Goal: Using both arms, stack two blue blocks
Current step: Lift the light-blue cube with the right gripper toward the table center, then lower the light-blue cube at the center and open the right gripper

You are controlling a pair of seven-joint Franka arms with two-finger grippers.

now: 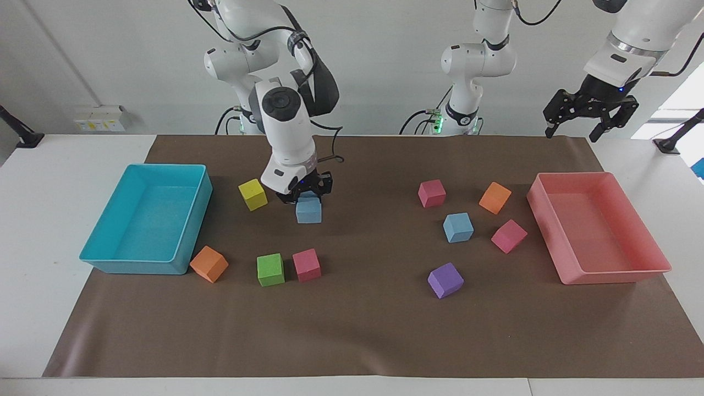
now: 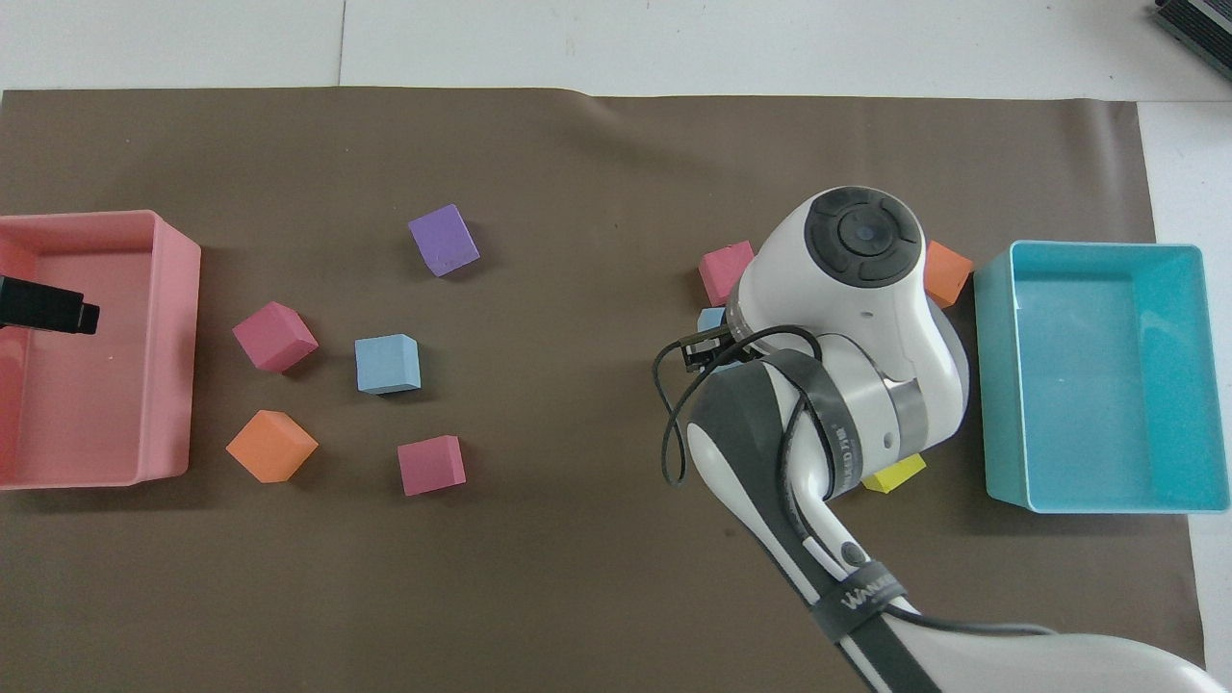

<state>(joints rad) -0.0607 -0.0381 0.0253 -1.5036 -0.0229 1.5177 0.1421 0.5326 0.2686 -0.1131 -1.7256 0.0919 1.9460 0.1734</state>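
At the right arm's end of the bench, the right gripper hangs above the brown mat, fingers closed on a blue block lifted clear beside the yellow cube. The second blue block rests among the pink and orange cubes toward the left arm's end. The left gripper waits high, fingers spread and empty, above the pink tray.

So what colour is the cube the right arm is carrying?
Light sky blue. The right gripper holds the blue block above the mat; the facing view shows it best.
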